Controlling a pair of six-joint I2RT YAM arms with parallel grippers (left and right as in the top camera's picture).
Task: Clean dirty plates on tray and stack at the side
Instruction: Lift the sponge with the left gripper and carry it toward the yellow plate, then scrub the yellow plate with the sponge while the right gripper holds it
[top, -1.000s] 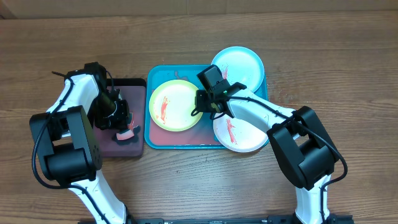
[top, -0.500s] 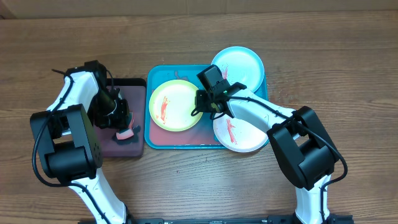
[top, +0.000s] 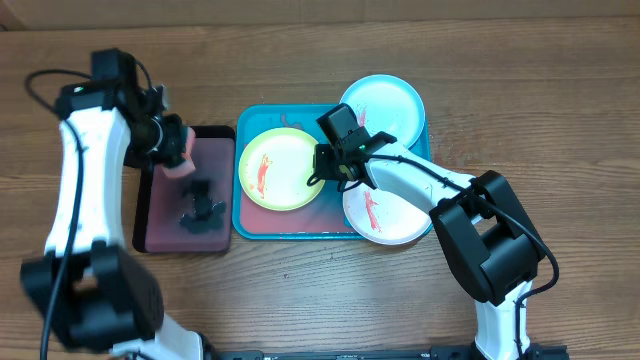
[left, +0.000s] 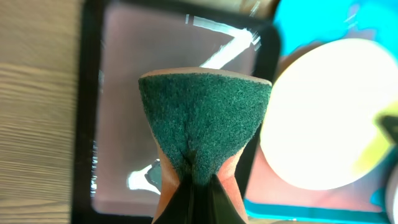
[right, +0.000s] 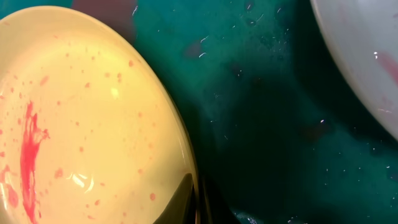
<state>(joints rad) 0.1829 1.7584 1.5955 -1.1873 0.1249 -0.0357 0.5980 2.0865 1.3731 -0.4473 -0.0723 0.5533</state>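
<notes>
Three plates sit at the teal tray (top: 254, 222) on the desk (top: 520, 80): the yellow-green plate (top: 280, 165), smeared red, lies inside it at the left, the light blue plate (top: 385, 105) overlaps its far right corner, and the red-streaked white plate (top: 390, 218) overlaps its near right rim. The right end effector (top: 322, 172) pinches the yellow-green plate's right rim. The left end effector (top: 170, 148) hangs over the far end of the black tray (top: 162, 228), left of the teal one, pressed together on a sponge (left: 205, 118) with a green scouring face.
</notes>
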